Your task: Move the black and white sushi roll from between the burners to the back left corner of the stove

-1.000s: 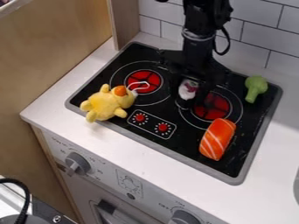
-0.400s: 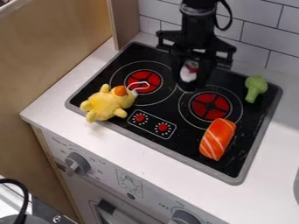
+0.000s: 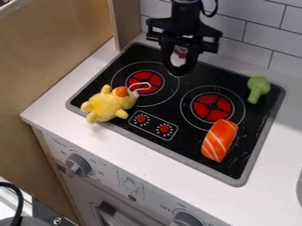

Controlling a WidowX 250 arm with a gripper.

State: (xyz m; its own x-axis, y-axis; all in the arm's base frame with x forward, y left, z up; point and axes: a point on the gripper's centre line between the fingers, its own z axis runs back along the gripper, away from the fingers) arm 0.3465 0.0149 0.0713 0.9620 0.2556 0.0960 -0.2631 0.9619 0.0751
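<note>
- The black two-finger gripper (image 3: 180, 69) is over the back part of the black toy cooktop with a grey rim (image 3: 236, 181), at the upper middle of the view.
- It is clasping a small white item with red markings (image 3: 178, 59); the item sits between the fingers, which hide its sides, so its full shape cannot be told.
- In the view, the gripper and the item are above and to the right of the left red burner (image 3: 145, 82), and above and to the left of the right red burner (image 3: 212, 107).
- A yellow plush toy with an orange beak (image 3: 107, 105) lies across the cooktop's left rim, well apart from the gripper.
- An orange toy salmon piece with pale stripes (image 3: 219, 140) lies near the right burner, and a green toy broccoli (image 3: 258, 89) lies at the cooktop's far right.
- Compared with the earlier frames, the gripper and the item have moved up and slightly left in the view, uncovering the right burner.
- The plush toy, the salmon and the broccoli keep their places.
</note>
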